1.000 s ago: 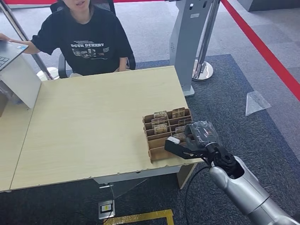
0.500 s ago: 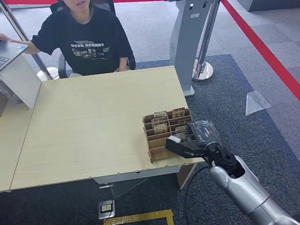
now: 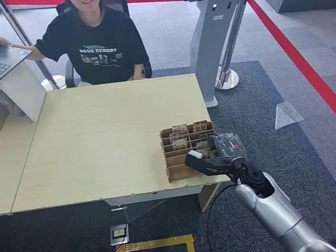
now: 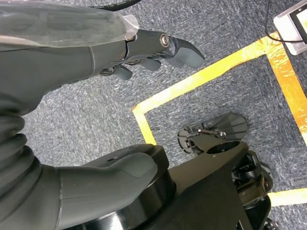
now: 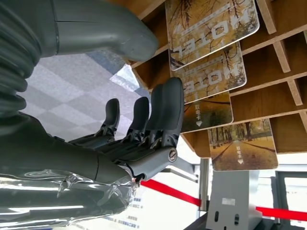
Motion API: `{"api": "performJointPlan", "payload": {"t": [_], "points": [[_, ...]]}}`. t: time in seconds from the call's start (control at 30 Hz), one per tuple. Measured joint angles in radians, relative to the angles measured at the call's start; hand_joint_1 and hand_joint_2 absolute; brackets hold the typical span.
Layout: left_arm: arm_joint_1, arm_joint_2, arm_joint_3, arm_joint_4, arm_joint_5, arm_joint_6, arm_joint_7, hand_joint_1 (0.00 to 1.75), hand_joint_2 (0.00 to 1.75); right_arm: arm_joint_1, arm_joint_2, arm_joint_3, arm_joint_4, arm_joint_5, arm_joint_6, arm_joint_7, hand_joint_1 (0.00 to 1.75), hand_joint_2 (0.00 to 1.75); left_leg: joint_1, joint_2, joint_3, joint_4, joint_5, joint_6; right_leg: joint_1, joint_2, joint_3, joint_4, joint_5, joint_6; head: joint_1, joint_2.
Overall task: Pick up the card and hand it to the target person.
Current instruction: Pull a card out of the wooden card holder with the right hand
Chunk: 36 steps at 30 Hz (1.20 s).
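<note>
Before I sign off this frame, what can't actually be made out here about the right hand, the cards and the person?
- Contact: in the head view the right hand covers the card holder's near slots; the right wrist view shows fingers close to a card, touch unclear.
- Card print: too small in the head view.
- Person: head cut by the top edge.
- Left hand: by the floor, holding nothing.

Cards printed with autumn tree scenes and "HOTEL" lettering stand upright in the slots of the cardboard rack, several rows deep, near the table's right front corner
</note>
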Motion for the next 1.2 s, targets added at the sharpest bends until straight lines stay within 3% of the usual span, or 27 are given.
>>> {"api": "performJointPlan", "payload": {"t": [0.3, 1.2], "points": [[-0.004, -0.002, 0.000, 0.000, -0.010, -0.007, 0.000, 0.00, 1.75, 0.000, 0.000, 0.000, 0.000, 0.000, 0.003, -0.001, 1.09, 1.75, 0.000, 0.000, 0.000, 0.000, 0.000, 0.000, 0.000, 0.000, 0.000, 0.000, 0.000, 0.000, 0.000, 0.000], [-0.006, -0.006, 0.000, 0.000, -0.002, -0.007, 0.000, 0.00, 1.75, -0.007, 0.000, 0.003, 0.000, 0.002, 0.019, -0.006, 0.97, 1.75, 0.000, 0.000, 0.000, 0.000, 0.000, 0.000, 0.000, 0.000, 0.000, 0.000, 0.000, 0.000, 0.000, 0.000]]}}
